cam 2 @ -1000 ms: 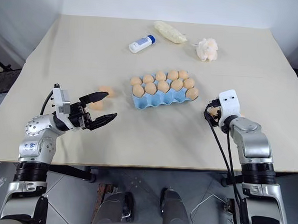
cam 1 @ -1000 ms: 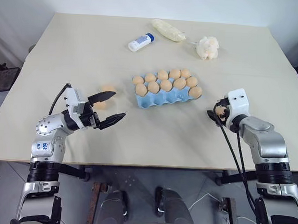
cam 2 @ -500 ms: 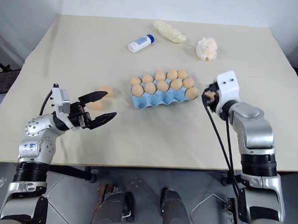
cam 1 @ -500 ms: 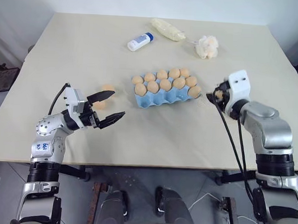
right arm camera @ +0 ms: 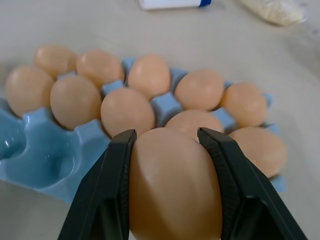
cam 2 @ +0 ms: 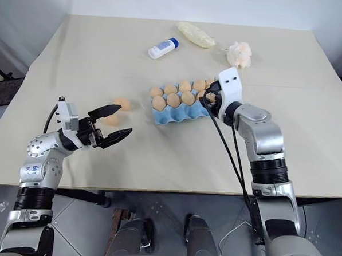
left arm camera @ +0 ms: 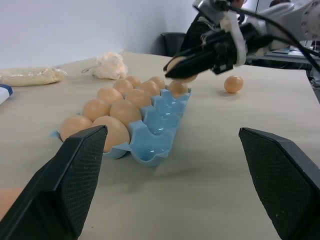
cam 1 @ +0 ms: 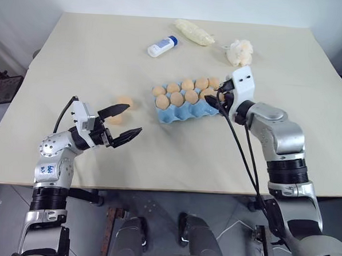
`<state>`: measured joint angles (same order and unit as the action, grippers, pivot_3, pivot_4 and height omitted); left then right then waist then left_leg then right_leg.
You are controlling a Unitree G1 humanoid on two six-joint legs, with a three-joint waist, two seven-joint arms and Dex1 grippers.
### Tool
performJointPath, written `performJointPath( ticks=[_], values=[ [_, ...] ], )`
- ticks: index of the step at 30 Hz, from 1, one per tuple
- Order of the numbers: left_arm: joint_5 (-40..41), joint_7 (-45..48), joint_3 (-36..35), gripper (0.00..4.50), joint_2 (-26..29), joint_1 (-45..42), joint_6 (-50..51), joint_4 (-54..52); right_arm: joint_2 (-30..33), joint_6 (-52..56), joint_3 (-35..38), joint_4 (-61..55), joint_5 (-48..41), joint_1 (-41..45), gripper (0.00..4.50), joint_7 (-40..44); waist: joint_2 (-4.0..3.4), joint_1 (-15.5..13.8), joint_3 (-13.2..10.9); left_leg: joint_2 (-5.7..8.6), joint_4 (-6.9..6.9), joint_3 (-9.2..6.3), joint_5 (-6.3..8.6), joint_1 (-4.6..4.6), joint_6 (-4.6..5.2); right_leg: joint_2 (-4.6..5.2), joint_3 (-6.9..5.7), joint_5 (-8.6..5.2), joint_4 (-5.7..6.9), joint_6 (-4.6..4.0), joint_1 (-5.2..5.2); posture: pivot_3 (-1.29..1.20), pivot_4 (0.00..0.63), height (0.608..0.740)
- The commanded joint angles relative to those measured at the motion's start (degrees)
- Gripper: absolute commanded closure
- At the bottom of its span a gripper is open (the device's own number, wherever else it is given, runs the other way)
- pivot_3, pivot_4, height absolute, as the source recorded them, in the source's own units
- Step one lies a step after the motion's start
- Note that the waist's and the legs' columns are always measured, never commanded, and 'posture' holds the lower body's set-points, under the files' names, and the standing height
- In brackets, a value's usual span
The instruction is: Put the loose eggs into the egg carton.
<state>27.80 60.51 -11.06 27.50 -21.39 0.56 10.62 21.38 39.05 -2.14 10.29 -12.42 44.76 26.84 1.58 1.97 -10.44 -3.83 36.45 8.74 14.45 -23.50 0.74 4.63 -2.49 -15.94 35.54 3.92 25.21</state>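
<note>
Right end effector (right arm camera: 172,185): you have it clamped on one egg (right arm camera: 175,185), a black finger (right arm camera: 107,190) on each side of the shell, held above the right end of the egg carton (cam 1: 186,109).
Left end effector (cam 1: 122,124): your jaws stand wide apart with nothing between them, hovering over the bench (cam 1: 94,61) well to the left of the carton.
Egg carton: light blue tray near the middle of the bench, set slightly askew; most cups are filled with eggs, and in the left wrist view the near row has bare blue cups.
Loose eggs on the left: you can see two (cam 1: 125,101) (cam 1: 115,120) lying on the bench close to the left end effector, one partly behind its upper finger.
Loose egg on the right: one (left arm camera: 233,84) lies on the bench past the carton in the left wrist view.
Far edge of bench: a white bottle with a blue cap (cam 1: 162,46), a pale yellow bag (cam 1: 194,33) and a white fluffy wad (cam 1: 240,52).
</note>
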Motion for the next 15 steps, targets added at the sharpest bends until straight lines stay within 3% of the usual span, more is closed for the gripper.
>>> performJointPath(
  ticks=[1, 3, 12, 15],
  values=[
    [1.3, -0.5, -1.5, 0.0, 0.5, 1.0, -0.8, -3.0, -0.6, -2.5, 0.1, 0.4, 0.2, 1.4, 2.88, 1.1, 0.0, 0.0, 0.0, 0.0, 0.0, 0.01, 0.0, 0.0, 0.0, 0.0, 0.01, 0.0, 0.02, 0.0, 0.02, 0.0, 0.15, 0.74],
    [1.3, -0.6, -1.6, 0.0, 0.5, 1.3, -0.7, -3.4, -1.2, -3.3, -0.5, 1.3, 0.4, 1.3, 2.88, 1.7, 0.0, 0.0, 0.0, -0.02, 0.0, 0.01, -0.01, 0.0, -0.02, -0.01, 0.01, 0.0, 0.03, 0.0, 0.04, 0.0, 0.15, 0.74],
    [1.3, -1.0, -1.6, 0.0, 0.3, 1.4, -0.8, -3.8, -3.4, -9.0, -0.2, 6.8, 2.1, 2.5, 0.03, 0.8, -0.02, 1.0, 0.0, -0.02, -0.01, 0.02, -0.06, 0.0, -0.08, -0.02, 0.03, 0.0, 0.11, 0.0, 0.07, 0.0, 0.15, 0.74],
    [1.3, -0.9, -1.6, 0.0, 0.3, 1.2, -0.8, -3.7, -3.4, -9.7, 0.2, 7.4, 2.1, 3.1, 0.03, 0.7, -0.02, 1.2, 0.0, -0.02, -0.01, 0.04, -0.07, 0.0, -0.11, -0.02, 0.05, 0.0, 0.12, 0.0, 0.09, 0.0, 0.15, 0.74]
  ],
)
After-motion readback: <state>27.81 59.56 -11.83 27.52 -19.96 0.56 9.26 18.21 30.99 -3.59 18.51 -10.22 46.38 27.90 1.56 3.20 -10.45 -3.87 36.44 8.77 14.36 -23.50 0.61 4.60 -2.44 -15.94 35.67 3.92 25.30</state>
